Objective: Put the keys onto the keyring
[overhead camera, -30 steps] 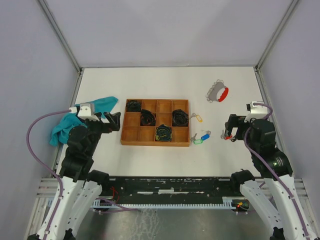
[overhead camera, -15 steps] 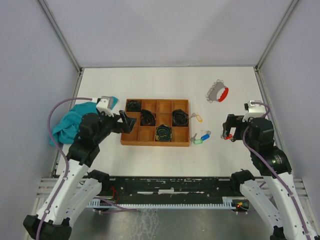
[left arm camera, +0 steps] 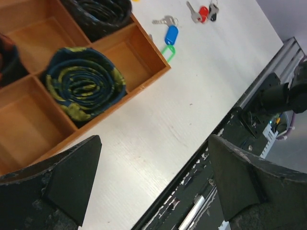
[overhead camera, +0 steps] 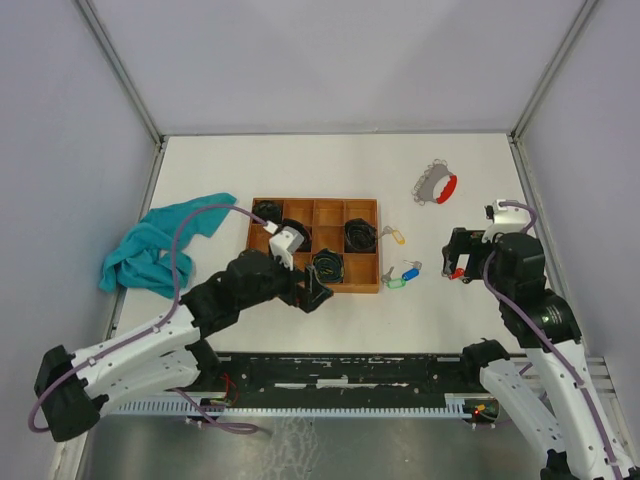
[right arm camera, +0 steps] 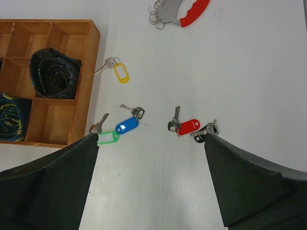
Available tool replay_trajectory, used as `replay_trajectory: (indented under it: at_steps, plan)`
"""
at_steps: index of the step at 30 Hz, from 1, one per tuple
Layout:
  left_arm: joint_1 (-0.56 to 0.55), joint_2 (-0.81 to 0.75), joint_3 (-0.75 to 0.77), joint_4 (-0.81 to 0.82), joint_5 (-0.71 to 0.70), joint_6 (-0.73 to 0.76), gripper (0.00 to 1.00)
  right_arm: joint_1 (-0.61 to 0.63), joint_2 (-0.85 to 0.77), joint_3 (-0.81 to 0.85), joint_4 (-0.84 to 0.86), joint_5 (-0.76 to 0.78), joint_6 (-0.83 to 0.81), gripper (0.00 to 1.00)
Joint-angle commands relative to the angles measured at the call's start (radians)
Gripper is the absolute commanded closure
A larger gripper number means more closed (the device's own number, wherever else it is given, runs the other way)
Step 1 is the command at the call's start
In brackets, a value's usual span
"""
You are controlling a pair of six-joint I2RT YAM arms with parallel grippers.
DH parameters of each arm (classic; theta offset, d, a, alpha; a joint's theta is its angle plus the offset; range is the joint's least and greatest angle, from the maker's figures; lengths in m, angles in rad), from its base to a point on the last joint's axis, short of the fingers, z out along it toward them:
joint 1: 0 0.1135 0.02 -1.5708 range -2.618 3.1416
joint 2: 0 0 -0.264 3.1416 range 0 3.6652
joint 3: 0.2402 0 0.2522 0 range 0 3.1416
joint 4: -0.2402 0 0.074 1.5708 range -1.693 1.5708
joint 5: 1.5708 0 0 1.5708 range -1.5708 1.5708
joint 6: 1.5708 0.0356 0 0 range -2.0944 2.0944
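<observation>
White table (overhead camera: 330, 165) bears a wooden tray (overhead camera: 260, 271) of dark coils (overhead camera: 359, 235), with a teal cloth (overhead camera: 150, 250) at its 9 o'clock. The left gripper (overhead camera: 318, 292) hovers at the tray's 6 o'clock edge, jaws spread, empty. The right gripper (right arm camera: 151, 139), jaws also spread, hangs over the keys (right arm camera: 127, 124) at the tray's 3 o'clock. The keyring (right arm camera: 180, 10) lies at their 1 o'clock.
</observation>
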Motion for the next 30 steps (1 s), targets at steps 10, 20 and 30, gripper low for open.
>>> replay_trajectory:
  at_steps: [10,20,30]
  plan:
    - [-0.26,0.404,-0.019,0.372,-0.209,-0.12,0.01,0.004,0.017,0.036,0.023,-0.009,0.007,0.0]
    - [-0.261,0.646,0.045,0.452,-0.278,-0.12,0.0,0.003,0.046,0.042,0.019,-0.007,0.007,0.0]
    - [-0.113,0.756,0.114,0.468,-0.36,-0.038,0.01,0.003,0.148,0.077,0.017,-0.006,0.026,0.0]
